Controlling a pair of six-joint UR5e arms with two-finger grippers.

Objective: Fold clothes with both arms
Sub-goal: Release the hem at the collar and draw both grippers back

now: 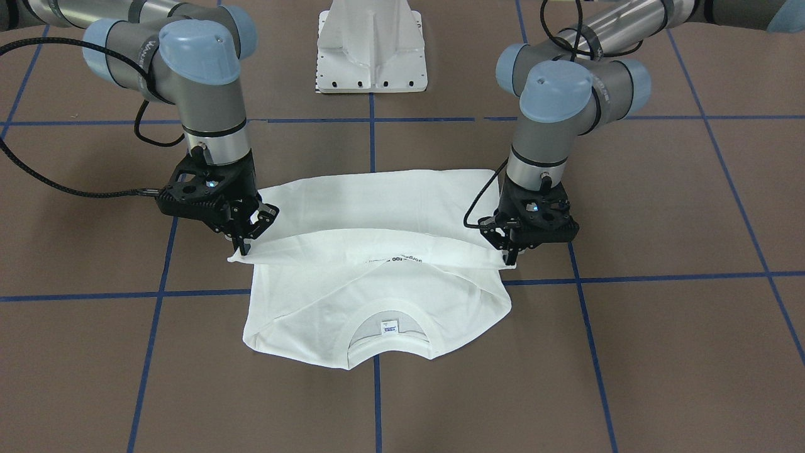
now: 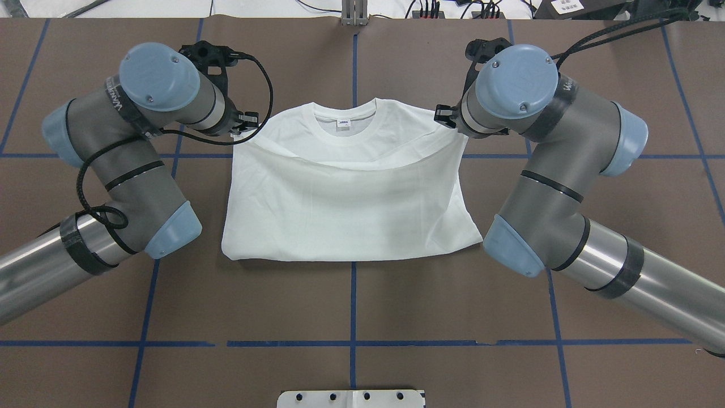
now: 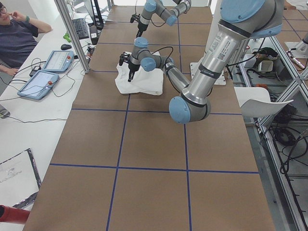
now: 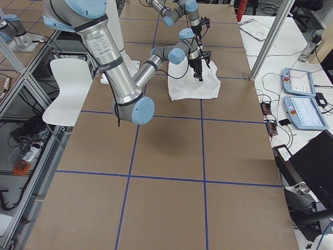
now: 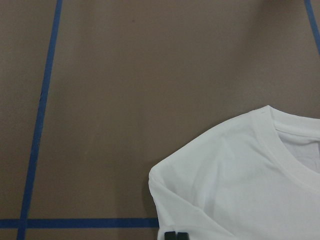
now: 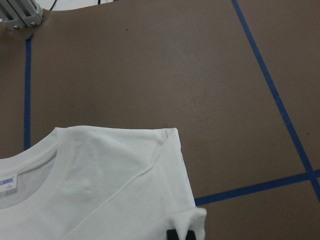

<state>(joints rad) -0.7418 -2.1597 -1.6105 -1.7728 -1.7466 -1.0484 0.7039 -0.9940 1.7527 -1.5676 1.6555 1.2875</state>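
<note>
Left black two-finger gripper [image 1: 508,255] and right black two-finger gripper [image 1: 241,246] both clamped on the white thin-cloth long-sleeved T-shirt [image 1: 377,296], holding its folded edge up. Shirt lies on the brown taped table [image 1: 660,201], collar [image 1: 390,316] far from the robot.

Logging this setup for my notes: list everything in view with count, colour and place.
T-shirt: one, white, table centre, folded over, its top layer's edge held short of the collar.
Collar label: one, white, inside the neckline.
Printed text: one strip, black, under the held edge.
Table: one, brown with blue tape lines.
Pedestal base: one, white, at the robot's table edge.
Tablets: two, grey-framed, on the side bench.
Operator: one, dark top, beside that bench.
Left arm, right arm: two, silver-grey with light blue caps, flanking the shirt.
Left gripper, right gripper: two, black, each shut on one end of the held edge.
</note>
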